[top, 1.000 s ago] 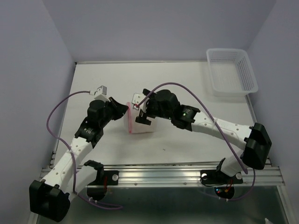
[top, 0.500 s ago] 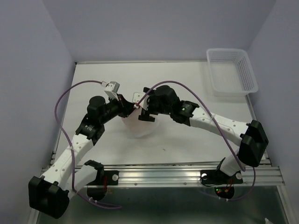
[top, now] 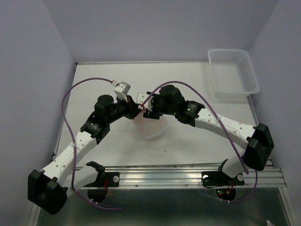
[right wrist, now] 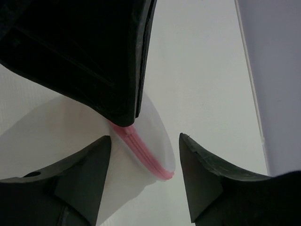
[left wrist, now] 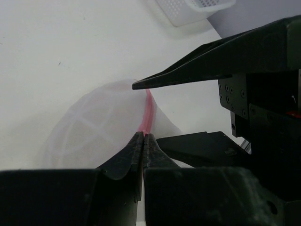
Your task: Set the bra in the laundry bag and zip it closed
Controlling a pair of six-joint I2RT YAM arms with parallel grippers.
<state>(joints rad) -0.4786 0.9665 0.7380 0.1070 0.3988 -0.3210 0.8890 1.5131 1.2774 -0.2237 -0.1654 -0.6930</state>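
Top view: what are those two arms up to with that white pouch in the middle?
Both arms meet over a white mesh bag. The left pincer is shut on the bag's pink zipper rim, pinching it. The right pincer is open, with a finger on either side of that rim right next to the left one, gripping nothing. What is inside the bag does not show.
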